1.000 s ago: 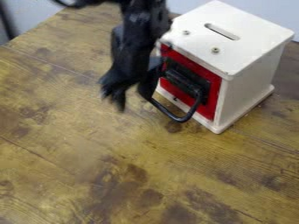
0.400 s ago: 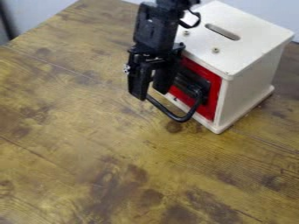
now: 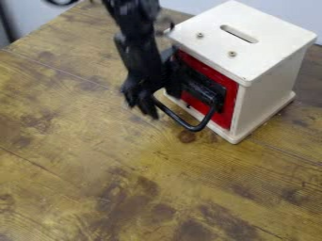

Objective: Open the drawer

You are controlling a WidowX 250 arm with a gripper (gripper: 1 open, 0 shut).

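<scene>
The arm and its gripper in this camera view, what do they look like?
The arm is black all over, slim and blocky, blurred in this frame. It ends in a black gripper with short dark fingers. No markings, cables or other colours can be made out.

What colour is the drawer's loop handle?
Black, on the red drawer; the loop handle shows clearly in the camera view.

Wood, plastic and dull black parts

The tabletop is worn, matt brown wood; on it, the cabinet looks like smooth cream plastic.
</scene>
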